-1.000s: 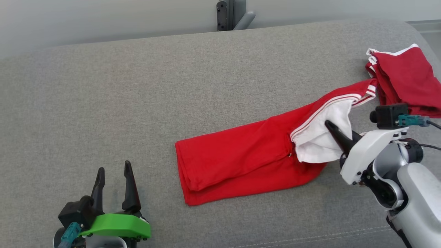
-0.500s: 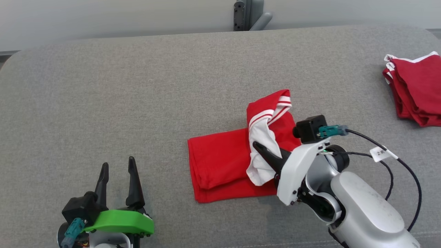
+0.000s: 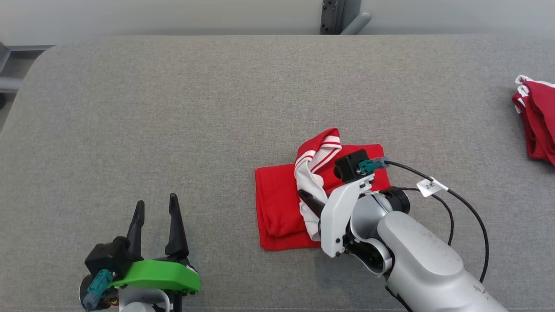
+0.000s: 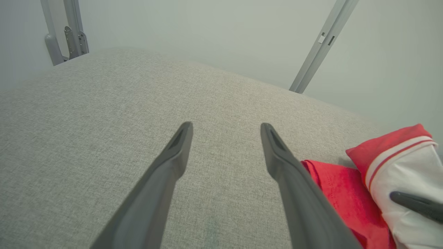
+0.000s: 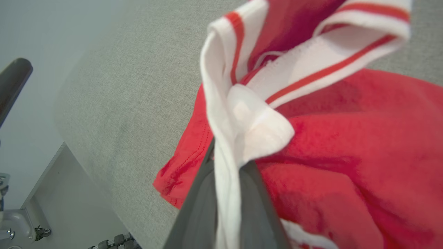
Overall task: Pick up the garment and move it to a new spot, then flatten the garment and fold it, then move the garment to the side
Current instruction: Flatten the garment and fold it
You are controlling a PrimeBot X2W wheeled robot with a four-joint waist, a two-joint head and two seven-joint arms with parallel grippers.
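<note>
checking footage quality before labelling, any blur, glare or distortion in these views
Head view: even soft light, sharp, no glare, faint shadow beside the garment. Left wrist view: wide-angle bowing, left gripper looks soft up close. Right wrist view: white trim washed out and blurry near the lens.

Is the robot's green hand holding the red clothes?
No, the left gripper stands open over the grey cushion, apart from the red garment.

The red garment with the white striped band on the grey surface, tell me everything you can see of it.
The red soft-cloth garment lies folded in layers on the grey fabric surface, with stacked edges at its left end. Its white band with red stripes is lifted and doubled back over the red part, pinched between the fingers of the shut right gripper.
</note>
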